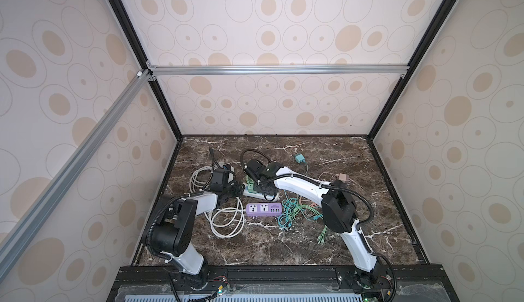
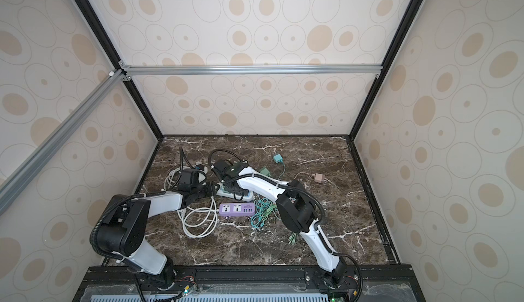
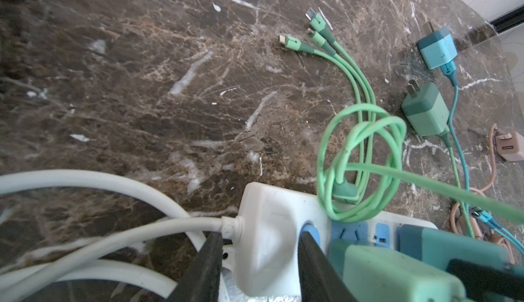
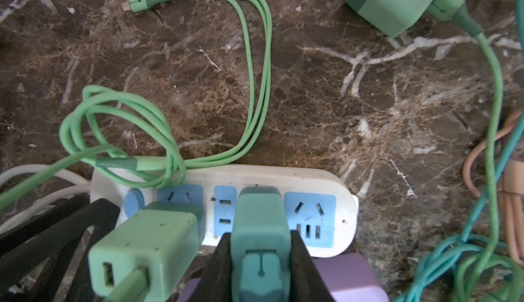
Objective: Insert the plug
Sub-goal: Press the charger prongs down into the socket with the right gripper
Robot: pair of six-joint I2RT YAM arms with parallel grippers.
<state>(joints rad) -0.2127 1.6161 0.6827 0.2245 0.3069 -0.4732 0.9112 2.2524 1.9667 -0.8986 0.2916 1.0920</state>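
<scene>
My right gripper [image 4: 261,236] is shut on a teal plug [image 4: 261,218], one black finger on each side. The plug's front end meets the blue face of the white power strip [image 4: 312,178] beside the middle socket; its prongs are hidden. A green plug [image 4: 147,238] stands in the socket beside it. My left gripper [image 3: 261,244] is shut on the strip's cable end [image 3: 269,215], with one finger by the white cord [image 3: 113,235] and the other by the blue button. In both top views the two grippers meet over the strip [image 1: 252,192] [image 2: 226,192].
A purple power strip [image 1: 263,209] [image 2: 237,210] lies just in front of the white one. Loose teal [image 1: 299,159], green [image 3: 425,110] and pinkish [image 1: 341,177] chargers lie behind and to the right. Tangled green and teal cables [image 1: 295,212] and white cord loops [image 1: 226,221] cover the marble.
</scene>
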